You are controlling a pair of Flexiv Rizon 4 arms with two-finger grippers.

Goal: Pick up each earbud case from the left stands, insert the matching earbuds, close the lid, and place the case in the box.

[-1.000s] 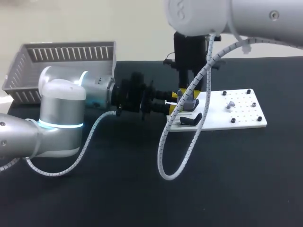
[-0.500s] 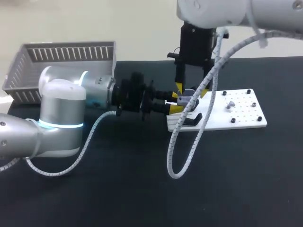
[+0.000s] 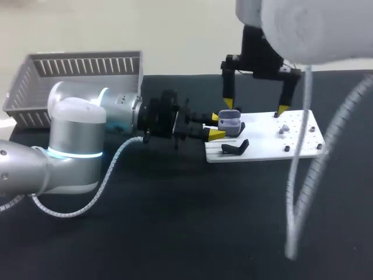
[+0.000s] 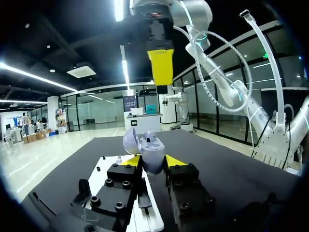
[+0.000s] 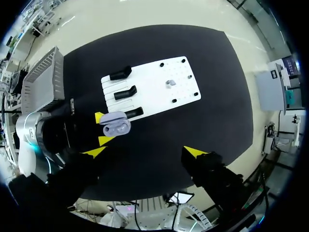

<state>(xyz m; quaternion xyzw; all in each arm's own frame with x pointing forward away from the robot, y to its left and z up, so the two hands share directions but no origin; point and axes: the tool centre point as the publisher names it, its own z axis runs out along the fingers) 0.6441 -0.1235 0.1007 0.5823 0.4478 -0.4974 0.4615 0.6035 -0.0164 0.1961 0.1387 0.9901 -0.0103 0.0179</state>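
Left gripper (image 3: 215, 126) clamps open-lidded case (image 3: 230, 124) over white board (image 3: 303, 141). Right gripper (image 3: 255, 107) above, fingers spread, empty. Left to do: earbud inserting, lid closing, placing in far-left box (image 3: 35, 99).

Earbud case (image 3: 231, 124) between left fingers (image 3: 214, 135) over left end of the board (image 3: 303, 139); basket (image 3: 35, 96) far left, behind.

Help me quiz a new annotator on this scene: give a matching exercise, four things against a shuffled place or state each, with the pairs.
Things:
1. earbud case
2. right hand
3. basket
4. white board

Place or state:
A. at the table's far left
B. open, above the board
C. lid open, gripped by the left hand
D. bearing black stands

Pairs: 1-C, 2-B, 3-A, 4-D.
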